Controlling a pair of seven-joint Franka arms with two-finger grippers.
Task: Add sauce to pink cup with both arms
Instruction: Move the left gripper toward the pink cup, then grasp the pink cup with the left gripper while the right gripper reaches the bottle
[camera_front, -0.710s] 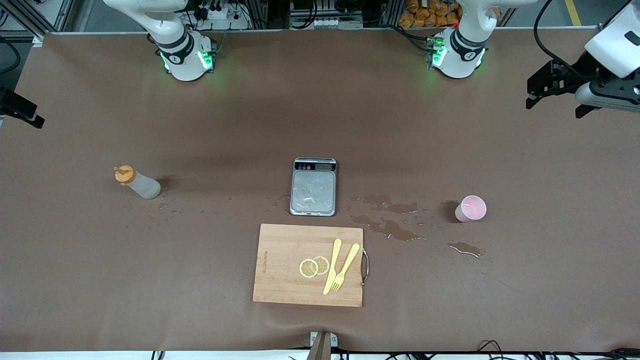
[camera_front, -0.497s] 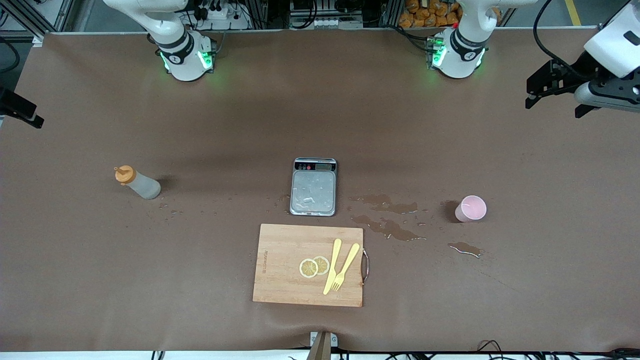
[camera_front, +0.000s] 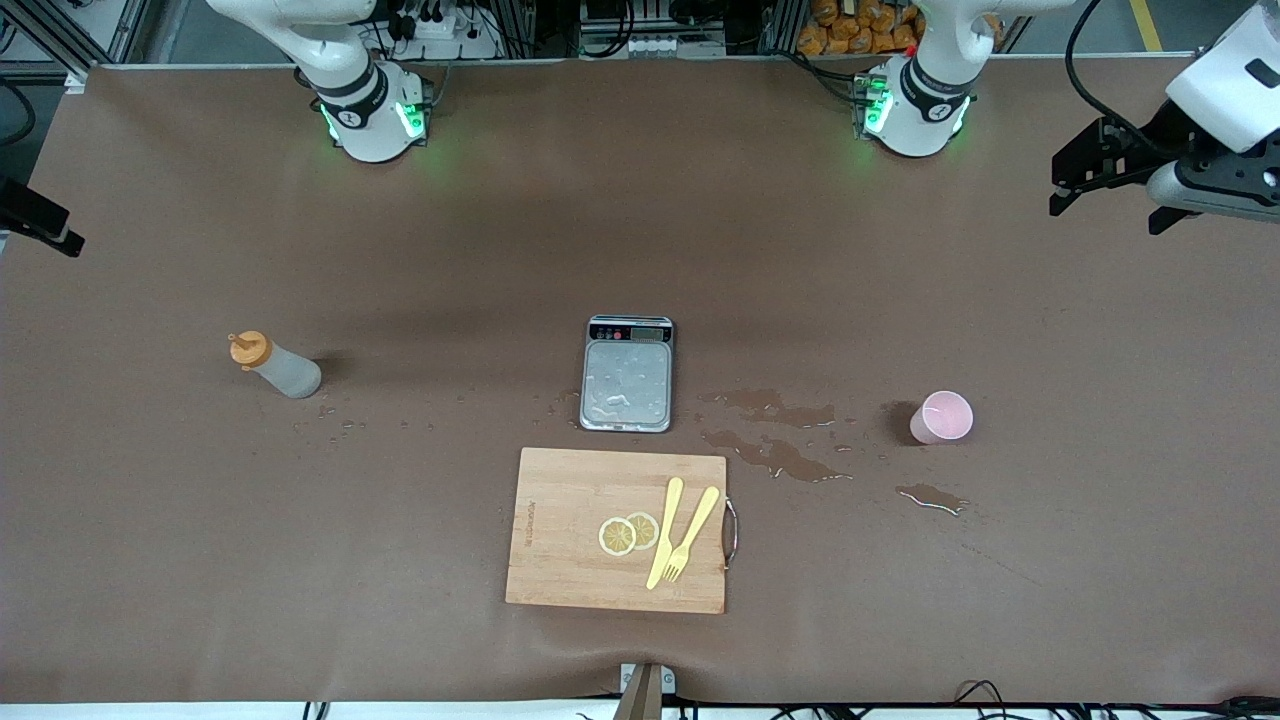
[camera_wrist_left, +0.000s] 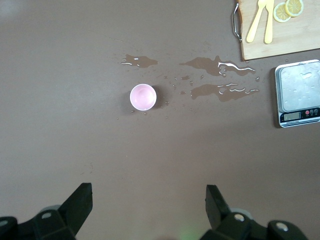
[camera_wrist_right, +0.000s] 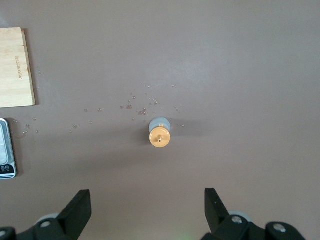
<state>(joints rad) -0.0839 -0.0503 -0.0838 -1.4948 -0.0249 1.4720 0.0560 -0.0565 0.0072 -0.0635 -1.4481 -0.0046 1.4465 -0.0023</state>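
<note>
- The table (camera_front: 200, 560) is the biggest thing you have to work with: wide brown cover, bare along the edge nearest the front camera and between the two arm bases, so you have plenty of open room for both approaches.
- The cutting board (camera_front: 570, 530) sits at about 6 o'clock from the scale (camera_front: 627, 375), nearer the front camera, carrying a fork, a knife and two lemon slices. I would keep both arms' paths off it.
- Wet patches (camera_front: 775, 455) lie between the scale and the pink cup. Nothing to hit, but a cup dragged through them may slide, so lift rather than push.
- The left gripper (camera_wrist_left: 150, 210) hangs high over the left arm's end of the table, jaws spread wide and holding nothing. In the left wrist view the pink cup (camera_wrist_left: 143, 96) stands upright at roughly 12 o'clock from the jaws, well apart from them.
- The right gripper (camera_wrist_right: 147, 210) is also high and spread wide, empty. It is barely visible at the edge of the front view. The sauce (camera_wrist_right: 159, 134) stands upright at about 12 o'clock from its jaws, cap up.
- In the front view the sauce (camera_front: 275, 366) is at 9 o'clock from the scale and the pink cup (camera_front: 941, 417) at about 3 o'clock, each well apart from it.
- The step in hand looks like the reach: bring each arm down centred on its own item, and close on the bottle's body below the orange cap so the nozzle stays free for pouring.
</note>
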